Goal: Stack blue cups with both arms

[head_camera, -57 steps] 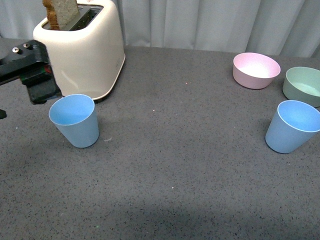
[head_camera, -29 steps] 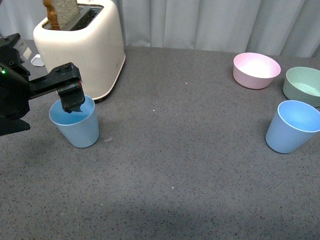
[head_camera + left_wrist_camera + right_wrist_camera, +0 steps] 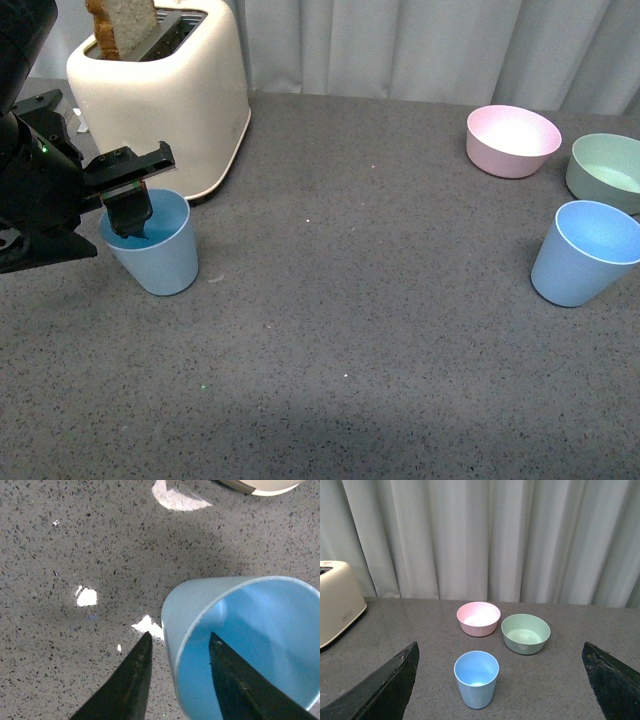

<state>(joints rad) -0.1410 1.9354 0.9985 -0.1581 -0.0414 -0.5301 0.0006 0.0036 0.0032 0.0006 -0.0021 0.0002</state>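
Beside the toaster (image 3: 160, 95), the left end effector (image 3: 180, 637) is now dipping onto the blue cup (image 3: 155, 262), fingers apart around its wall, getting ready to squeeze.

My left arm (image 3: 40, 190) is bulky matte black, with a tiny green light (image 3: 42, 148) glowing at nine o'clock in the front view. The left fingers (image 3: 131, 680) are slim, tapering black blades; the right fingers (image 3: 387, 690) are broad black wedges.

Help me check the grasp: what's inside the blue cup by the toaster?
One finger of the left gripper dips inside the blue cup, the other outside its wall. Nothing else shows; the finger covers some interior.
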